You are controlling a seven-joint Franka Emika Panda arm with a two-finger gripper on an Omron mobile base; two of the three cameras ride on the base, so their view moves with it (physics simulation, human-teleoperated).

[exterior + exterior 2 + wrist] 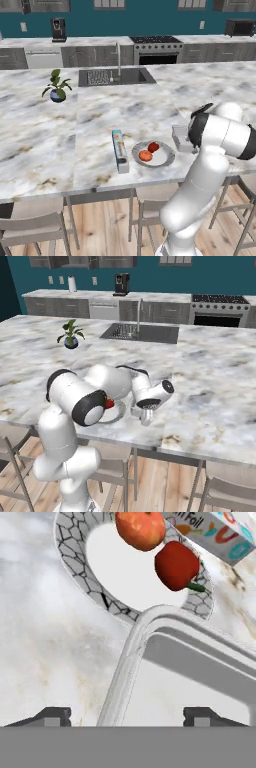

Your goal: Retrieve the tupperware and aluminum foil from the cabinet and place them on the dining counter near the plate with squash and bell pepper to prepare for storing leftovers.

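Letting go cleanly is the whole game at this point, I'd say: the tupperware (200, 672) is sitting on the counter (100, 115) just beside the plate (75, 567), and the foil (119, 150) is already lying on the plate's far side, at about 9 o'clock from it in the left base view. So best bet is to pull the gripper (127, 714) straight up and away without dragging a finger across the rim, since that light little tub would probably slide or tip into the plate if nudged. In the hand view the two fingertips (50, 716) sit wide apart, one on each side of the tub's side wall, and they don't look like they're pinching anything; jaws look spread and nothing's held. Plate's at roughly 11 o'clock from the tub there, with the squash (140, 529) and pepper (176, 565) on it, tub rim right up against the plate edge, can't tell if it's actually touching.
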